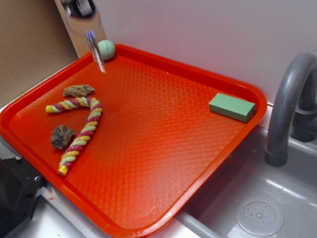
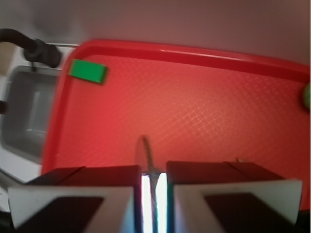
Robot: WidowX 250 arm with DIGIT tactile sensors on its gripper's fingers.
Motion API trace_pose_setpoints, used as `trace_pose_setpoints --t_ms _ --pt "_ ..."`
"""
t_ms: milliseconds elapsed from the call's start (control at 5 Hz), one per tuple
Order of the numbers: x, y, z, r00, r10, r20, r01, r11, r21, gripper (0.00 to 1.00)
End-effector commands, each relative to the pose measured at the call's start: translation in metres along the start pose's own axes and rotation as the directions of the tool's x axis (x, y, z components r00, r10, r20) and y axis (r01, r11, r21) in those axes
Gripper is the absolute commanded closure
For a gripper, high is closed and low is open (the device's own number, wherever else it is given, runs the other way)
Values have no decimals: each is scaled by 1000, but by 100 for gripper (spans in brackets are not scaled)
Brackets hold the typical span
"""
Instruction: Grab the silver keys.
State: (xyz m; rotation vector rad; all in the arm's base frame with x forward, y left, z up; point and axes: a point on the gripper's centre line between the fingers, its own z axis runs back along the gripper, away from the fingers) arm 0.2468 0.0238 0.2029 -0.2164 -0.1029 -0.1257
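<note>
Now our gripper (image 2: 153, 191) has its jaws nearly closed, pinching the silver keys (image 1: 96, 49); we should lift steadily above the tray (image 1: 148, 148)

We see the silver keys (image 1: 97, 52) lifted clear of the red tray (image 1: 163, 129), hanging as a thin, shiny, silver-grey sliver from the hand (image 1: 85, 22) above the tray's far left corner, just beside the green ball (image 1: 106, 49). In the wrist view they (image 2: 146, 155) show as a blurred loop, probably the ring, dangling between the nearly touching fingers (image 2: 73, 194).
</note>
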Motion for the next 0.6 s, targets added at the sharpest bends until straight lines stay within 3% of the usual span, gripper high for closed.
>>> trace_pose_setpoints --t_ms 0,400 --pt "7 -22 4 998 -68 -10 68 985 156 100" --pt "-2 -33 -2 996 -92 -18 94 979 178 100"
